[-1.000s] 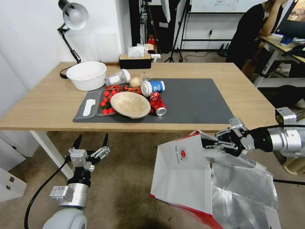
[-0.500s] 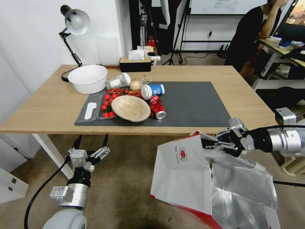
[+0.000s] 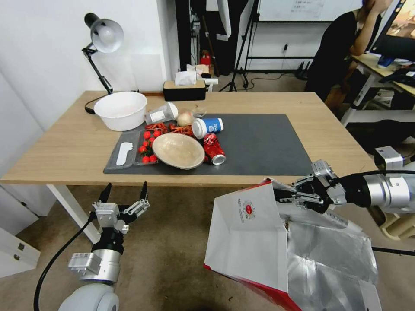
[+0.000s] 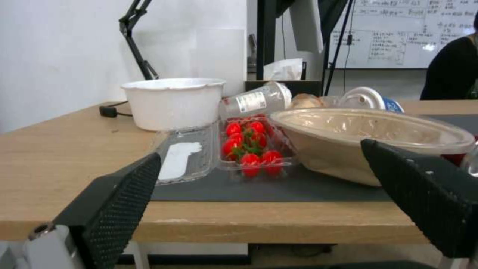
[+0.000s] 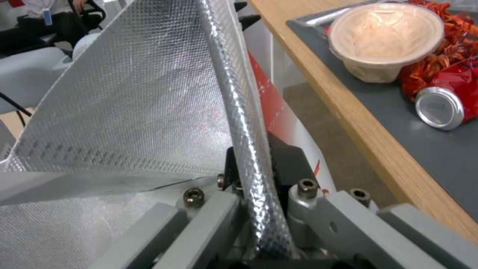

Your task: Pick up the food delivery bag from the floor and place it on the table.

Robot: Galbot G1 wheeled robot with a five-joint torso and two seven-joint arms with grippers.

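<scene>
1. Two grippers are in play. The right gripper is pinched on the top rim of the food delivery bag, and in the right wrist view its fingers clamp the foil-lined edge between them. Gripping the rim, not a loop handle, probably gives a firmer hold on a floppy paper wall.
2. Hanging from that rim, the bag sits just in front of the near edge of the table, its mouth roughly level with the tabletop and its foil lining spilling open on the right. Whether its base is clear of the floor I cannot tell.
3. Low on the left, the left gripper points at the table with its fingers spread wide and holds nothing; it looks parked.
4. Most of the left half of the dark mat is taken up by a tan bowl, a tray of tomatoes, cups and a crushed can. The bare right half, nearest the bag, seems the sensible landing spot.
5. My judgement: the pick looks done, and the lift over the table edge is not.
</scene>
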